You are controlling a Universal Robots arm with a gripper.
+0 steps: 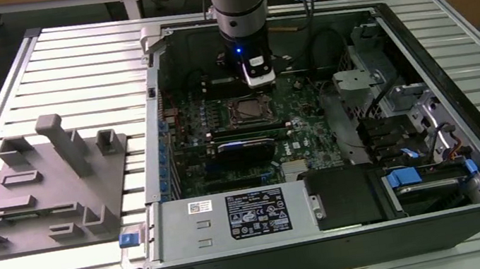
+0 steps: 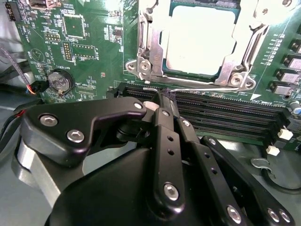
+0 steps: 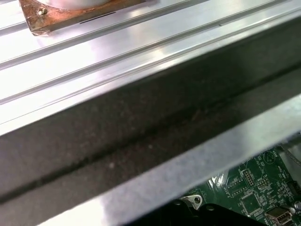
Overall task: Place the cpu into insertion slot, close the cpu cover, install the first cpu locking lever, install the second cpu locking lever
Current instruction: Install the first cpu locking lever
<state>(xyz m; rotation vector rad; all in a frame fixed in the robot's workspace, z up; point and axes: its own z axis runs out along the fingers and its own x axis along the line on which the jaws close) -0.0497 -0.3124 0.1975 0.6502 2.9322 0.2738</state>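
Note:
The cpu [image 2: 197,40], a flat silver-grey square, lies in the insertion slot [image 1: 247,112] on the green motherboard. The cpu cover [image 2: 149,47], a silver metal frame, is down around the chip's face. A thin wire locking lever [image 2: 197,88] runs along the socket's edge closest to my fingers. In the second wrist view my gripper [image 2: 162,98] is shut, its black fingertips [image 2: 164,122] pressed together with the tip right at that wire. In the exterior view the gripper [image 1: 259,80] hangs inside the open computer case just beyond the socket.
Long black card slots [image 2: 225,113] lie under my fingers, with a coin battery [image 2: 59,81] beside them. A black card with blue trim [image 1: 247,149], the power supply [image 1: 233,214] and drive bays [image 1: 418,179] fill the case. A grey fixture plate [image 1: 48,184] sits on the ribbed table.

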